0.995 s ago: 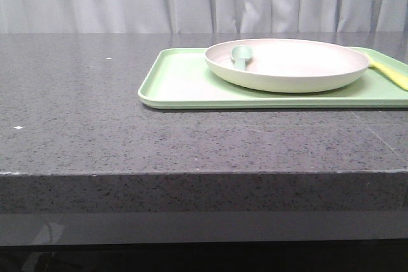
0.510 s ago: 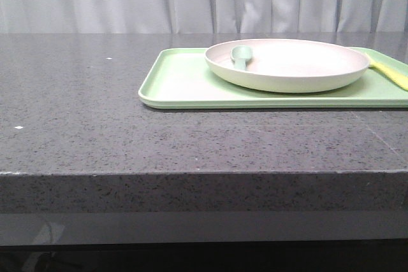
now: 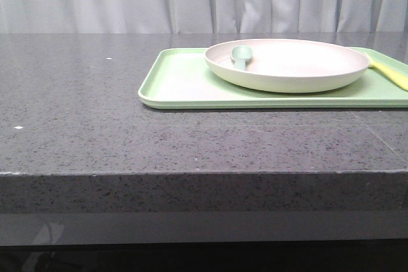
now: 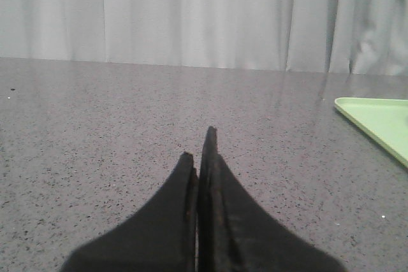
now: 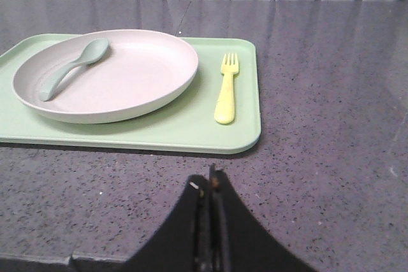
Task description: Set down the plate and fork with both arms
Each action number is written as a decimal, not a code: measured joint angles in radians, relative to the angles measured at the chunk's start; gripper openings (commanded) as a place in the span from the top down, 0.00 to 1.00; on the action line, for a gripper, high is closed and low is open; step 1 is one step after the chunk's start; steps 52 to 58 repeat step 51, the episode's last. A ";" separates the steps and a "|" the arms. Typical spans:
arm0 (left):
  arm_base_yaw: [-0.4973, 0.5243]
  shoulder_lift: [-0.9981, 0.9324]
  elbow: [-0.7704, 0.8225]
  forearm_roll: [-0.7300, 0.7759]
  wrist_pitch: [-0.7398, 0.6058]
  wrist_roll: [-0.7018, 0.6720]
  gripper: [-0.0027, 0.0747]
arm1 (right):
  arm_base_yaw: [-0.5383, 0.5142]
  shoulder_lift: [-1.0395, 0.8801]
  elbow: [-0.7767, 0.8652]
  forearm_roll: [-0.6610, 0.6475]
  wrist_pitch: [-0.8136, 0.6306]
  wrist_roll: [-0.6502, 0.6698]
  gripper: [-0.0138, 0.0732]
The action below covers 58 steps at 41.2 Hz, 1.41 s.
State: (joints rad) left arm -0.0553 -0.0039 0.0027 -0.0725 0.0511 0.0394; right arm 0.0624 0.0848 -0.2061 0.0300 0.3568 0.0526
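In the front view, the plate point(image 3: 287, 64) is seen resting on the tray point(image 3: 185, 84), with no arm visible. In the left wrist view, the left gripper point(image 4: 203, 151) is shown clenched, empty, over the bare table point(image 4: 95, 125). Only the right wrist view shows the whole fork point(image 5: 226, 87), lying beyond the clenched, empty right gripper point(image 5: 207, 186), beside the plate holding a spoon point(image 5: 70, 68).

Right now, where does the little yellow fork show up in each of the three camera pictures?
Front view: the fork shows only partly at the far right edge, on the green tray, to the right of the plate.
Left wrist view: not in it; only a tray corner shows.
Right wrist view: whole fork, on the tray beside the plate.
Shared landmark: the green tray.
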 measured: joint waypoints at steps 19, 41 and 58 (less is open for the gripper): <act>0.000 0.000 0.000 0.000 0.000 0.000 0.99 | -0.021 -0.093 0.232 0.000 -0.331 0.000 0.92; 0.000 0.000 0.000 0.000 0.000 0.000 0.99 | -0.028 -0.093 0.232 0.000 -0.340 0.000 0.92; 0.000 0.000 0.000 0.000 0.000 0.000 0.99 | -0.028 -0.093 0.232 0.000 -0.340 0.000 0.92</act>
